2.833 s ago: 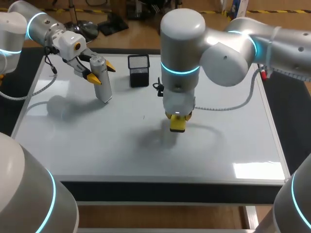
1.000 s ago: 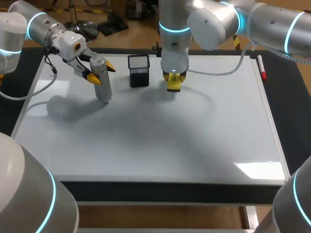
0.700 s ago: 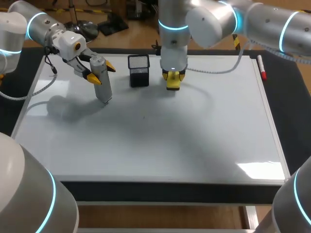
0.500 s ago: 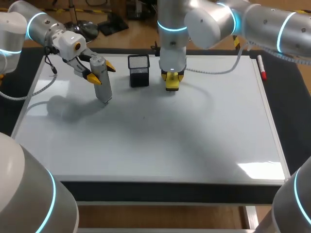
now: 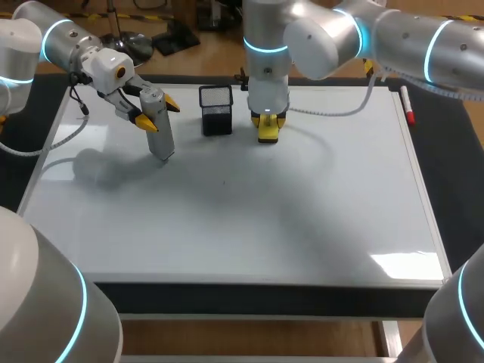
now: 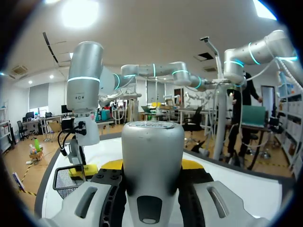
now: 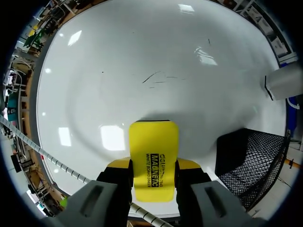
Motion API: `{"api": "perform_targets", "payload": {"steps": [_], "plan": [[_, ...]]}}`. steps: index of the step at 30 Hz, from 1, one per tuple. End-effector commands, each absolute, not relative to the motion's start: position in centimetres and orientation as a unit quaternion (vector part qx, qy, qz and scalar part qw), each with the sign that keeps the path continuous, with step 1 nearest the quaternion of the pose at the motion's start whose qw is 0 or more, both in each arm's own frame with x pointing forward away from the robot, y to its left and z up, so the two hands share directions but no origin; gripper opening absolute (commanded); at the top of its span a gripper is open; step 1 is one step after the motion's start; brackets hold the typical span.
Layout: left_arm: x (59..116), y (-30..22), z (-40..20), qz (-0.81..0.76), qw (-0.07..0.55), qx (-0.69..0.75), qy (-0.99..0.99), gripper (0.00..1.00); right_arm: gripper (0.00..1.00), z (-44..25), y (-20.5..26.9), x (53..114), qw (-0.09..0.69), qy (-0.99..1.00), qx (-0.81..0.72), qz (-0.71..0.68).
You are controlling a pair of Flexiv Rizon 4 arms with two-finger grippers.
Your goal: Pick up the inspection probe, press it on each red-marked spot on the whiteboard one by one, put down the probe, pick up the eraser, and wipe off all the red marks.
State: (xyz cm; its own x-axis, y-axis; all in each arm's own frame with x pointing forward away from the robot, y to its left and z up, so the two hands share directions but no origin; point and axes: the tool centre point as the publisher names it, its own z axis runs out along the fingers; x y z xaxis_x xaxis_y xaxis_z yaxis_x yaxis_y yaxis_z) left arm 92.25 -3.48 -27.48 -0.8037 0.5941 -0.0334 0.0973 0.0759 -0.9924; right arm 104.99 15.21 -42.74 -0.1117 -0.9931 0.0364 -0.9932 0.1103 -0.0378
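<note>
**Wiping looks finished, probe not yet down**

We see the left gripper (image 5: 157,113) clamped on the inspection probe (image 5: 160,140), tilted over the whiteboard's (image 5: 302,219) far-left part. We can't tell if the tip touches. The right gripper (image 5: 267,119) is closed on the yellow eraser (image 5: 267,134), just beside the mesh basket (image 5: 215,110). We find no red marks on the board, only faint dark scuffs (image 7: 156,78). We judge pressing and wiping done, with both tools left to put down.
</note>
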Motion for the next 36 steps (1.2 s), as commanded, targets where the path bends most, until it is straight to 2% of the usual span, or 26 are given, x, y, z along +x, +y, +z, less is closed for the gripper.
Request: {"api": "perform_targets", "payload": {"steps": [1, 3, 4, 5, 6, 7, 23, 36], "plan": [[92.4, -3.4, -27.4, 0.634, 0.197, -0.246, -0.706, 0.00, 0.00, -43.2, 15.5, 105.7, 0.008, -0.743, 0.668, 0.027], [92.4, -3.4, -27.4, 0.634, 0.197, -0.246, -0.706, 0.00, 0.00, -43.2, 15.6, 105.7, 0.011, -0.742, 0.669, 0.029], [92.4, -3.4, -27.4, 0.634, 0.197, -0.246, -0.706, 0.00, 0.05, -43.3, 15.6, 105.7, 0.013, -0.743, 0.669, 0.029], [92.4, -3.4, -27.4, 0.634, 0.197, -0.246, -0.706, 0.00, 0.33, -43.3, 15.6, 105.7, 0.013, -0.743, 0.669, 0.030], [92.4, -3.4, -27.4, 0.634, 0.197, -0.246, -0.706, 0.00, 0.48, -43.3, 15.6, 105.7, 0.014, -0.743, 0.668, 0.030], [92.4, -3.4, -27.4, 0.634, 0.197, -0.246, -0.706, 0.00, 1.00, -43.3, 15.6, 105.7, 0.014, -0.743, 0.668, 0.030], [92.4, -3.4, -27.4, 0.634, 0.197, -0.246, -0.706, 0.00, 1.00, -42.0, 13.2, 104.8, 0.004, -0.775, 0.630, 0.039], [92.4, -3.4, -27.4, 0.634, 0.197, -0.246, -0.706, 0.00, 1.00, -38.2, 10.2, 104.3, -0.042, -0.889, 0.455, -0.031]]}}
